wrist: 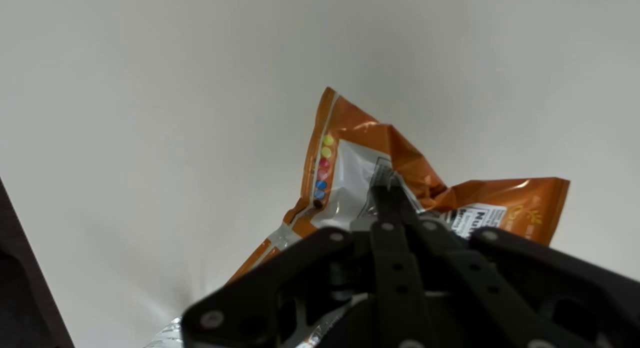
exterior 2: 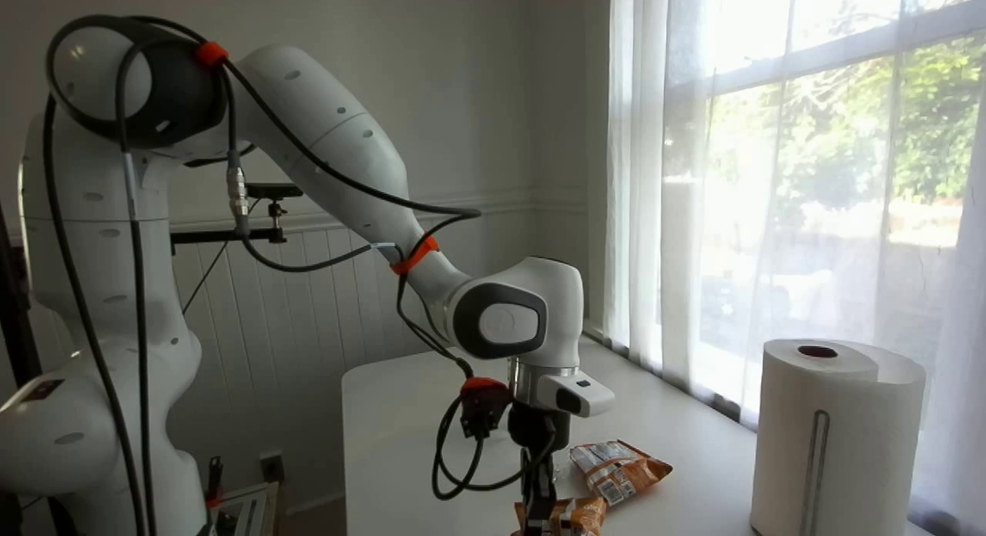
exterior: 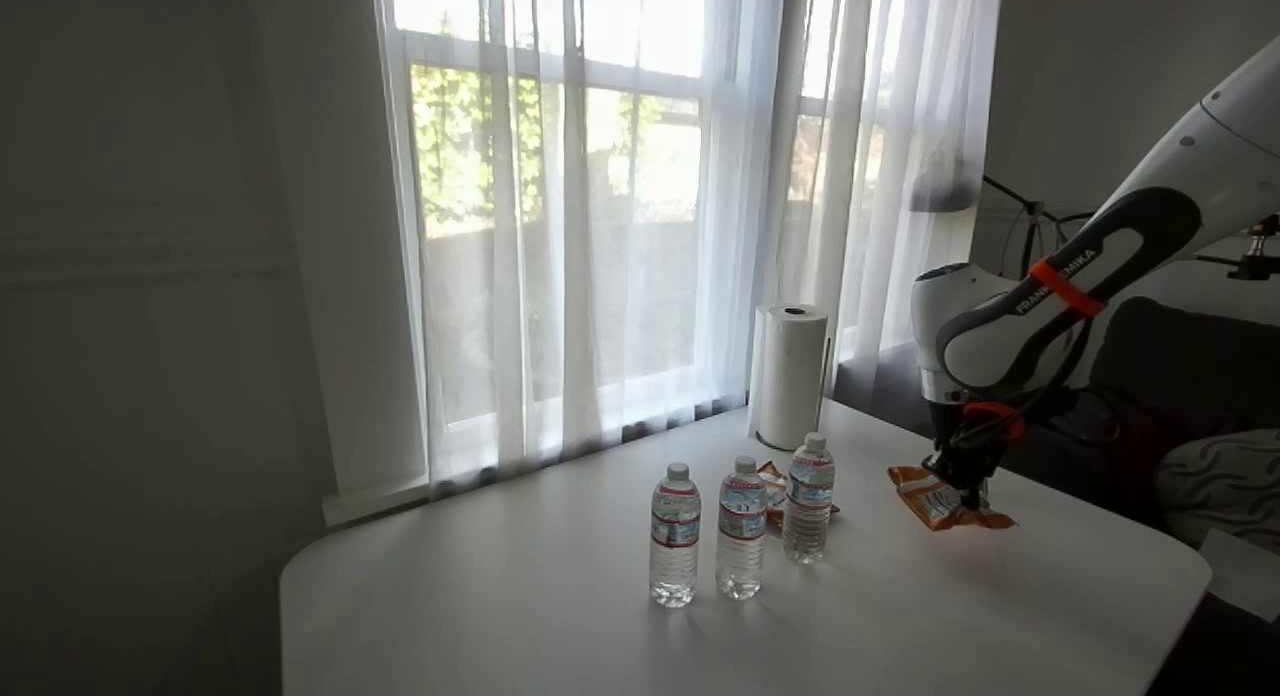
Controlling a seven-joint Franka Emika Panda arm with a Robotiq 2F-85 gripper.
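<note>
Seemingly, gripping is done: the slim black hand (wrist: 389,192) pinches a crumpled, pillow-shaped orange-and-white foil bag (wrist: 350,183), apparently just above the smooth, round-cornered white bench (exterior: 540,626); releasing it seems still undone.

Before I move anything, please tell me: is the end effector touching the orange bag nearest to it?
Touching. The wrist view shows it: the end effector is closed on the orange bag, and the bag's folds run into the grip.
</note>
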